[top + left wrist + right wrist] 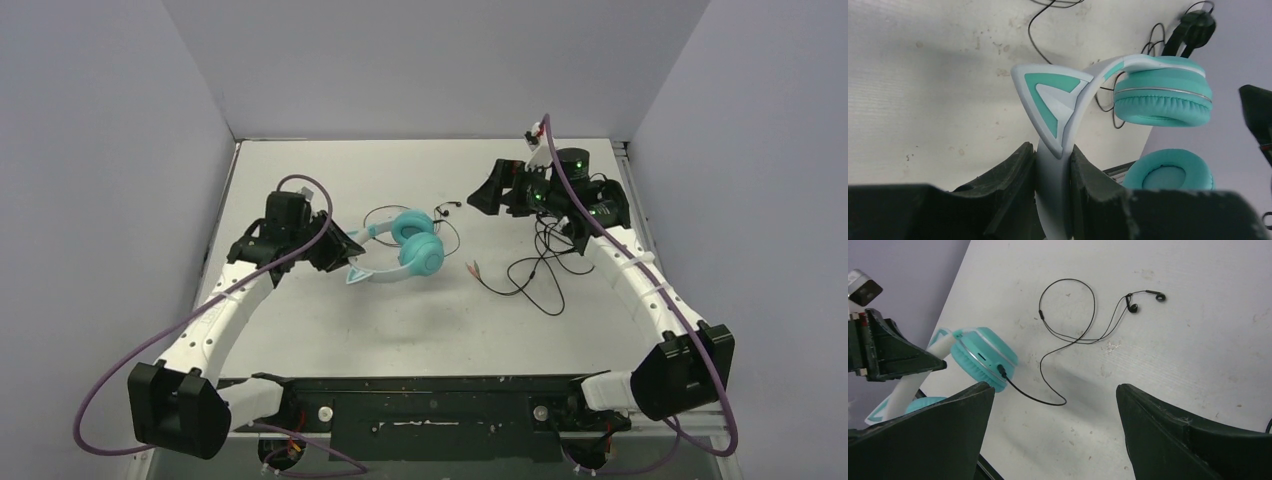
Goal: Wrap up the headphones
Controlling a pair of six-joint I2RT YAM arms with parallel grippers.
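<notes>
The teal headphones [420,250] hang above the table, left of its middle, with round teal ear cups [1163,95] and a pale headband with cat-ear points [1048,100]. My left gripper [348,252] is shut on the headband [1052,185], which is pinched between both pads in the left wrist view [1053,150]. A thin black cable [1048,395] is plugged into one ear cup [983,355]. It lies in loose loops on the table and ends in two small black buds [1133,307]. My right gripper [478,200] is open and empty, above the table to the right of the cable loops [1054,387].
A second tangle of black cable [535,270] lies under my right arm, its plug end [472,268] pointing left. All-black headphones [1193,25] show at the far side in the left wrist view. Grey walls close the table at the left, back and right.
</notes>
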